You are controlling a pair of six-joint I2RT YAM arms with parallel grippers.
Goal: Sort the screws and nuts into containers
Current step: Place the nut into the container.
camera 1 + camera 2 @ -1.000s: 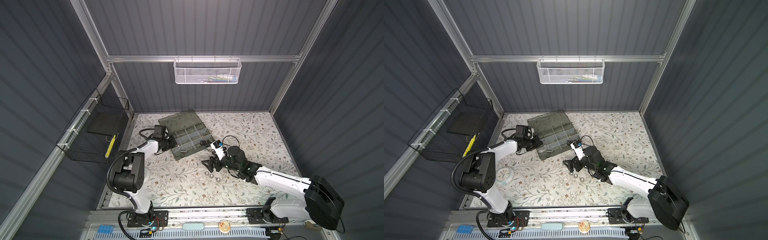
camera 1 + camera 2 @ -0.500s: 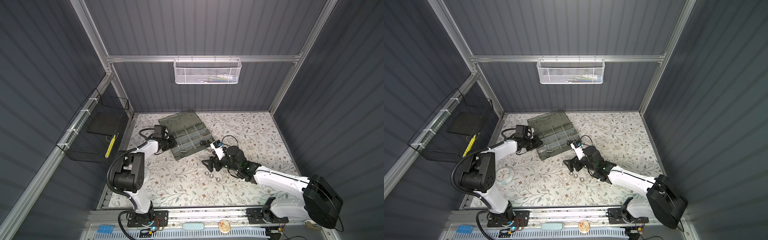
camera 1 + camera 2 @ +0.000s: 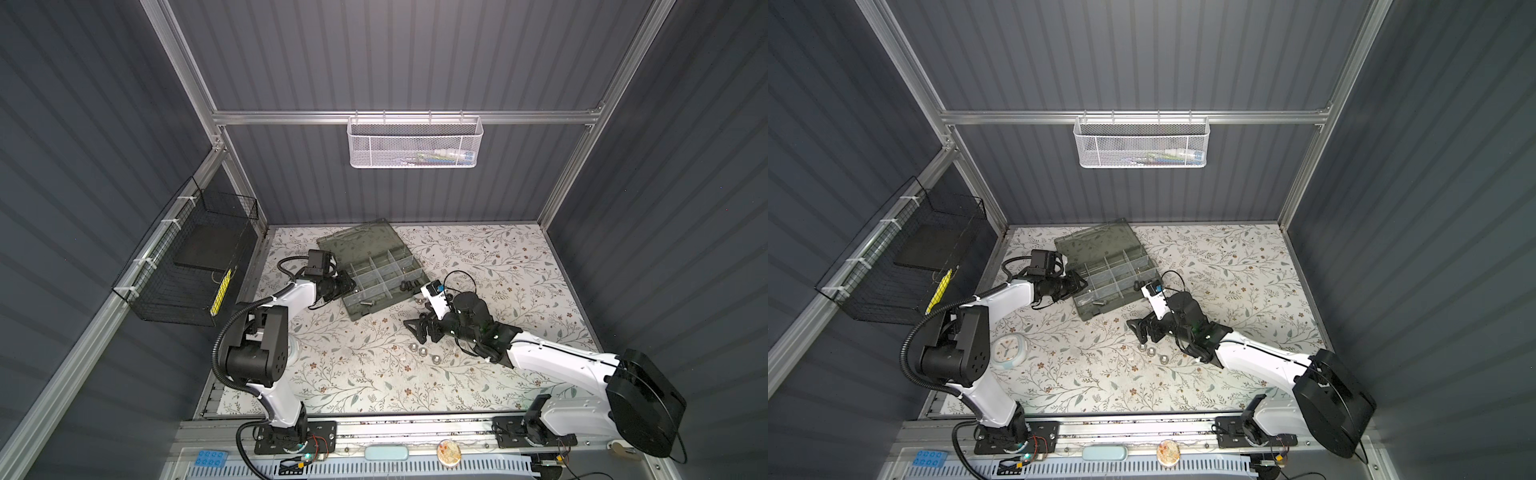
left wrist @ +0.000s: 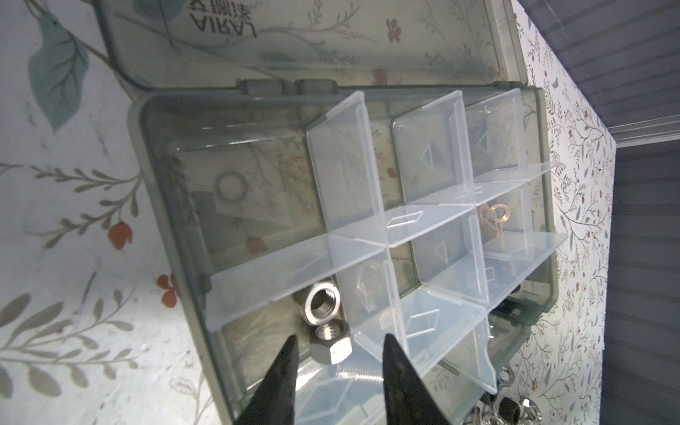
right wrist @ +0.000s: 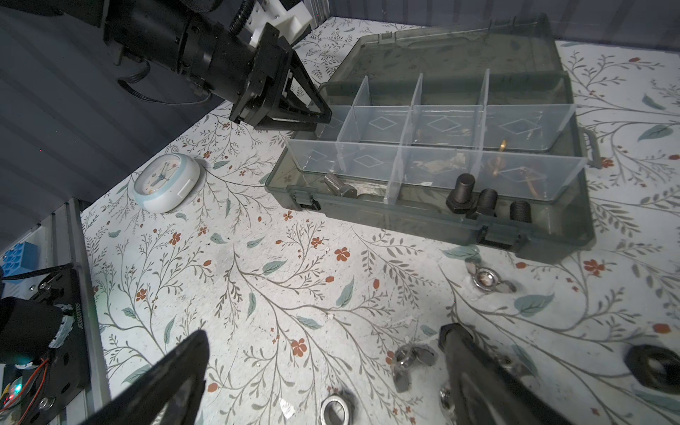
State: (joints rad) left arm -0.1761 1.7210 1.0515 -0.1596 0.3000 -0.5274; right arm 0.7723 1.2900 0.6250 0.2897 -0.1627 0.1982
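In both top views the case [image 3: 376, 266] lies open at the far left of the flowered worktop [image 3: 498, 266], with its lid [image 3: 359, 241] folded back. The left hand [image 3: 351, 286] is at the case's left end. The right hand [image 3: 413, 331] hangs low over the worktop by the case's near right corner, with three silver nuts [image 3: 423, 352] in a row just nearer. A white basket [image 3: 415, 141] hangs on the far wall and a black basket [image 3: 195, 266] on the left wall. A top view shows the clock [image 3: 1009, 351] clear of the left arm.

Only the left wrist view shows the lid's lettering [image 4: 224, 22]. It is reversed and reads "AIRA" plus a last letter I cannot make out. The left hand's jaws stand apart, empty, over two hex nuts [image 4: 323, 301] in a left-end compartment.

Only the right wrist view separates three black screws [image 5: 487, 202] in the near right compartment and one silver screw [image 5: 338, 184] near left. It also shows two wing nuts [image 5: 489, 281] and two dark nuts [image 5: 653, 364] loose on the worktop. The right hand is wide open, empty.
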